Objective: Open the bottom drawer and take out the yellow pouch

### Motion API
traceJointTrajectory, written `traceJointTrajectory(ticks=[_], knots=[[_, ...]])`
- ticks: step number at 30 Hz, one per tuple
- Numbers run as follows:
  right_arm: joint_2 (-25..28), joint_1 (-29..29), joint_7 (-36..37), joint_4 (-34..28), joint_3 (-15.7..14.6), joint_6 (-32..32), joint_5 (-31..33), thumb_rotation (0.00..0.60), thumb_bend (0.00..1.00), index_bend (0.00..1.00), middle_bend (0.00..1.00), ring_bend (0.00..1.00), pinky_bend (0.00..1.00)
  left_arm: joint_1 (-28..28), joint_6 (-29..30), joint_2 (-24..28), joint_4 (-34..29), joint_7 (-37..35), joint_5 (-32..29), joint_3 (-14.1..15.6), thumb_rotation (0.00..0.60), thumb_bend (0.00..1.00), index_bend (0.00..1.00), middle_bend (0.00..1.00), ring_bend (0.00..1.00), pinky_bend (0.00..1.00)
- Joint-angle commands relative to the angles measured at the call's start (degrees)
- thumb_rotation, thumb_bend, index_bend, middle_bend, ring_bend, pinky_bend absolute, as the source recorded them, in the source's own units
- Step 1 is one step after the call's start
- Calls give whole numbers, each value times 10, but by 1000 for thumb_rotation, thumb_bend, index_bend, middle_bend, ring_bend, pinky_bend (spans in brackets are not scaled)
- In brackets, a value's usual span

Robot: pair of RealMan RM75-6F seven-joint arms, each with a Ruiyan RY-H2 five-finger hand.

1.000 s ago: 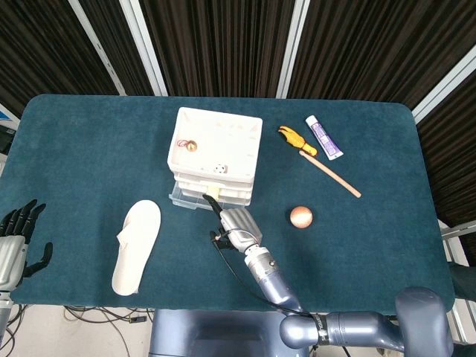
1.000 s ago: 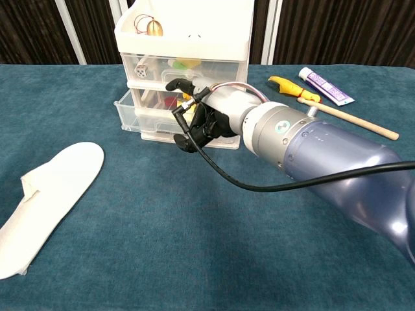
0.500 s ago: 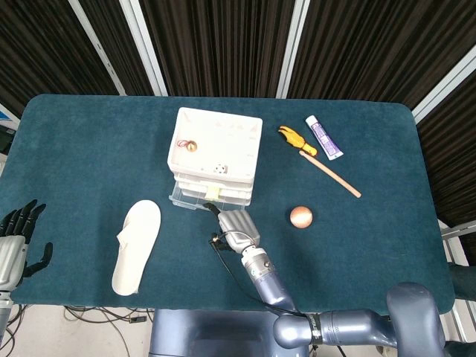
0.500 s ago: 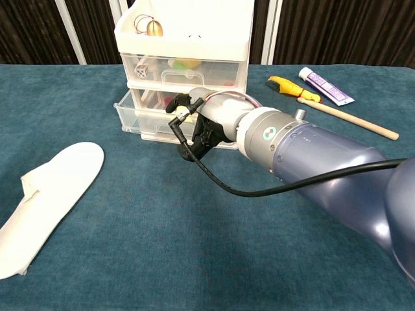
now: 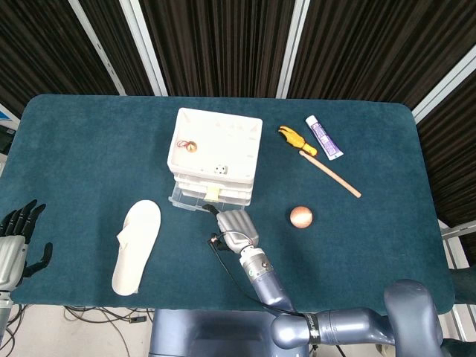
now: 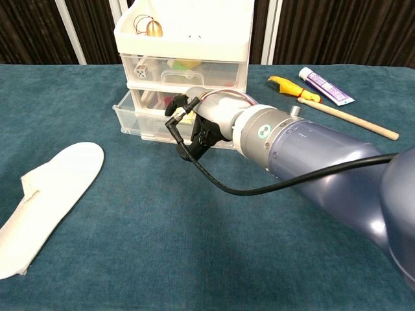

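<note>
Since a second ago my right hand (image 6: pixel 206 123) has drawn back from the cabinet, and the bottom drawer (image 6: pixel 146 120) has slid further out. The cabinet above and my hand hide most of the yellow pouch (image 5: pixel 212 193), a pale strip just beyond my fingertips. Whether those fingers grip anything, I cannot tell. My left hand (image 5: pixel 15 242) rests spread at the table edge.

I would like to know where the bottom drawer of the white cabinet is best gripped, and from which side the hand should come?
Probably the bottom drawer is best gripped at its front lip, from the front, the robot's side. It already stands partly out from the white cabinet, so its front edge is free. The right hand is there now, though its grip is hidden.
</note>
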Motion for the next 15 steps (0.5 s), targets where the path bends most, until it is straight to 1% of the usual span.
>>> traceJointTrajectory(ticks=[1,7,15], knots=[[1,6,-10,-3,2,2,6,600,516,258,1000,1000,1000,0,0,0,0,0,0,0,600,466,55,0,0,0],[8,13,-21,-17,4,-1,26,600,515,284,1000,1000,1000,0,-2,1,-1,2,-3,0,600,466,55,0,0,0],[20,15,-25,-37,-4,1,36,600,516,290,1000,1000,1000,0,-2,1,-1,4,-4,0,600,466,55,0,0,0]])
